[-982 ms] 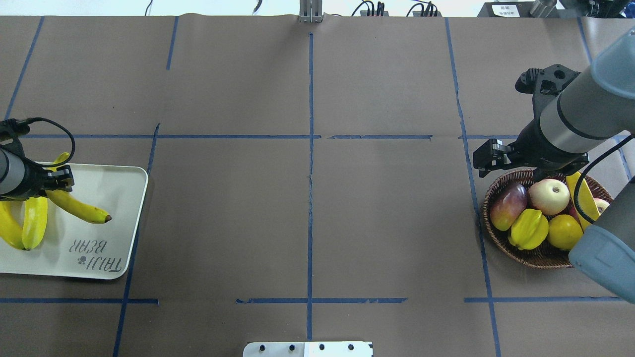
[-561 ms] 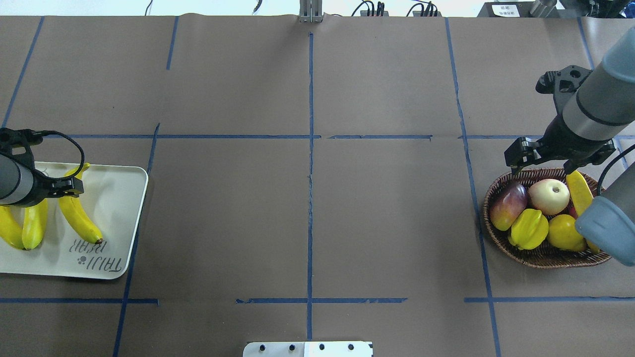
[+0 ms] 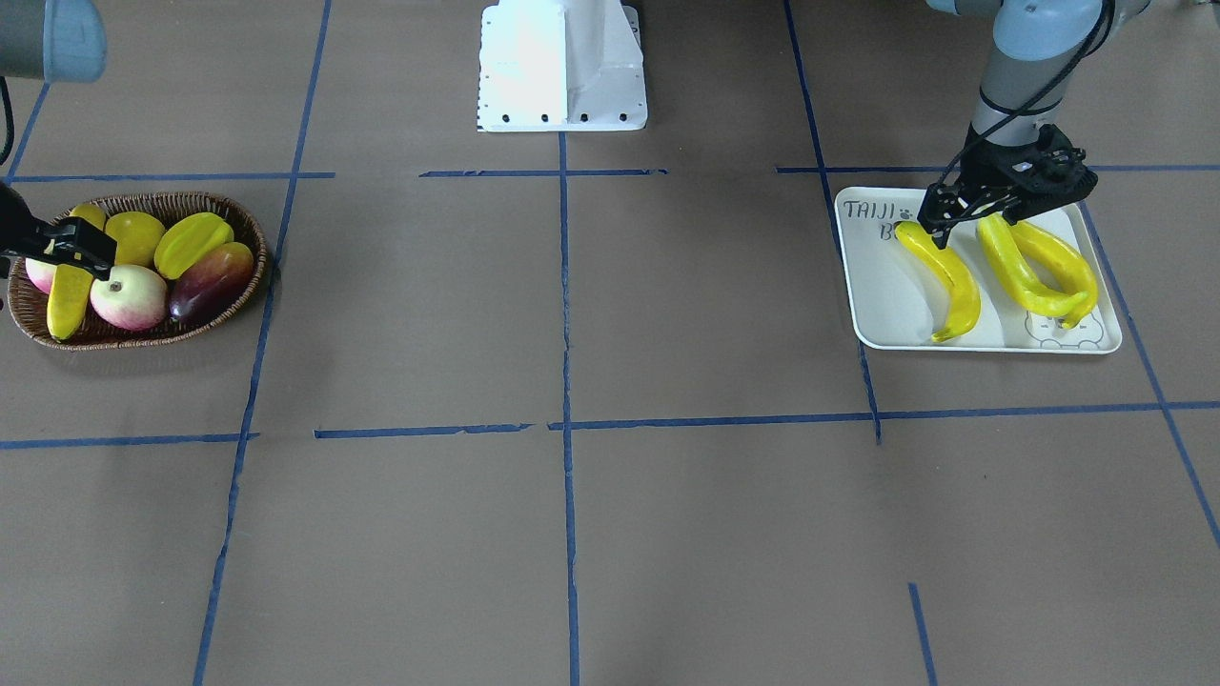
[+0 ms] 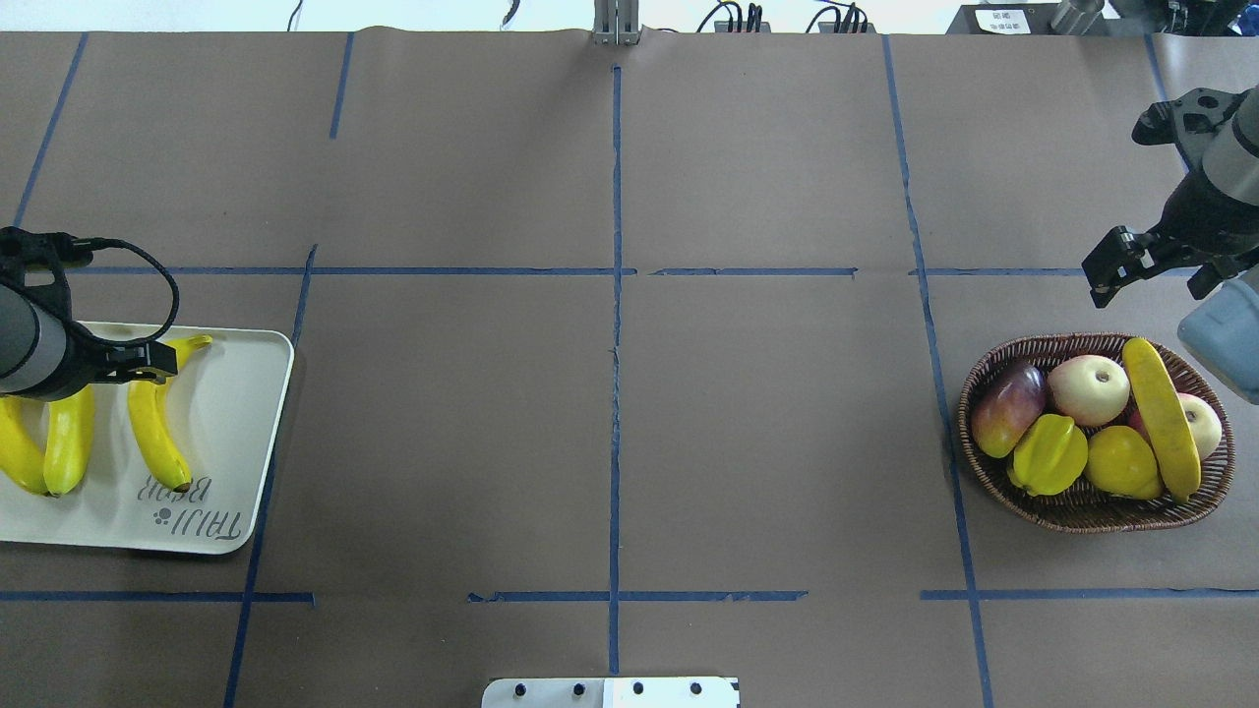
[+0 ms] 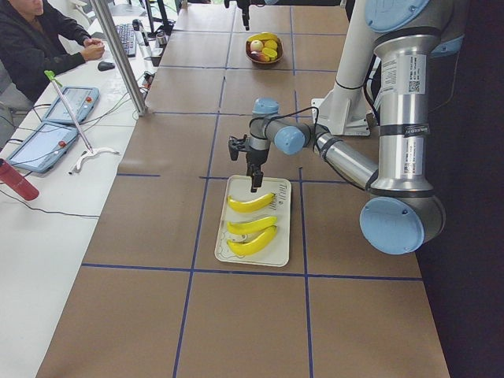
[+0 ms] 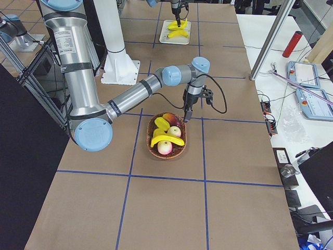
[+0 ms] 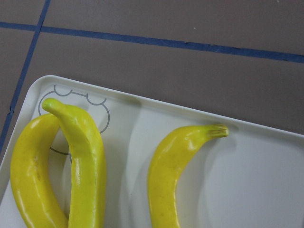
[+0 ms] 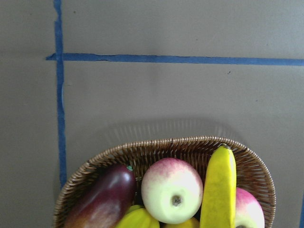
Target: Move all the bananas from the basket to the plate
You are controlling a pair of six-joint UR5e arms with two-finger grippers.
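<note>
Three bananas lie side by side on the off-white plate (image 4: 231,393) at the table's left end; the nearest is banana (image 4: 160,418), also seen as banana (image 7: 166,175). My left gripper (image 4: 149,361) hovers open just over that banana's stem end, holding nothing. A fourth banana (image 4: 1164,418) lies across the other fruit in the brown wicker basket (image 4: 1082,513) at the right end. My right gripper (image 4: 1146,275) hangs open and empty beyond the basket's far rim. The right wrist view looks down on the basket (image 8: 156,147) and its banana (image 8: 217,190).
The basket also holds an apple (image 4: 1088,388), a dark mango (image 4: 1005,408), a starfruit (image 4: 1050,454) and a round yellow fruit (image 4: 1119,460). Blue tape lines cross the brown table. A person sits at a side desk (image 5: 39,39) with tablets.
The left gripper lowered its banana onto the plate, parallel to the other two, and let go. The right gripper drew back from over the basket; the basket's banana lies as before.
</note>
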